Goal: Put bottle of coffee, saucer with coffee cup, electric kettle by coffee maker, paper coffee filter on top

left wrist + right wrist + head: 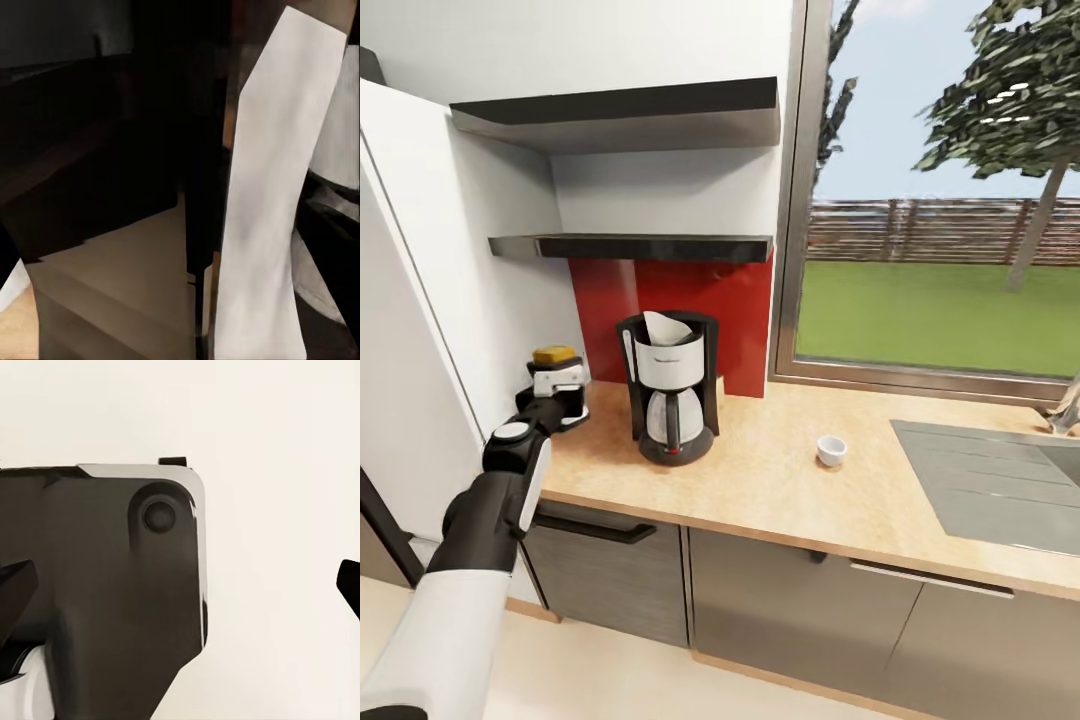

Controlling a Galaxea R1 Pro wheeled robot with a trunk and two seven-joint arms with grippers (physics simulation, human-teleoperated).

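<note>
The black and white coffee maker [668,385] stands on the wooden countertop [780,500] in front of the red backsplash, with a white paper filter [664,327] sticking out of its top. Left of it, near the white side wall, my left gripper [563,393] is closed around the bottle of coffee; its yellow lid [555,354] shows just above the gripper and its body is hidden. A small white coffee cup [831,450] sits alone on the counter to the right of the machine. In the right wrist view my right gripper [180,585] is open over pale floor. Saucer and kettle are out of view.
Two dark shelves [630,245] hang above the coffee maker. A tall white panel [420,350] bounds the counter on the left. A steel sink [1000,480] with a faucet [1068,405] lies at the right, under a large window. Part of my own body [112,600] fills the right wrist view.
</note>
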